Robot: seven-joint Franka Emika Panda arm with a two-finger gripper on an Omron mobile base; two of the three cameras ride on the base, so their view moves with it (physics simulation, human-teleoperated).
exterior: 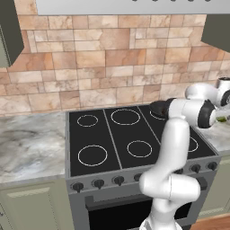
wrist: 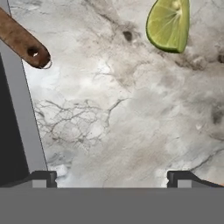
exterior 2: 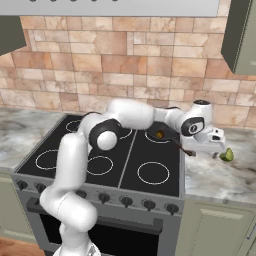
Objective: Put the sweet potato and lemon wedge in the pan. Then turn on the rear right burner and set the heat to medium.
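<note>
kitchen, likely home, cooktop (exterior: 121, 139), tiled backsplash (exterior: 112, 58)

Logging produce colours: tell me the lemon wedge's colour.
Yellow-green, with a darker green rind; the lemon wedge shows best in the hand view.

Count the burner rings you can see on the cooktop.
4 rings show whole on the cooktop: rear left, rear middle, front left, front middle. The arm hides others on the right.
</note>
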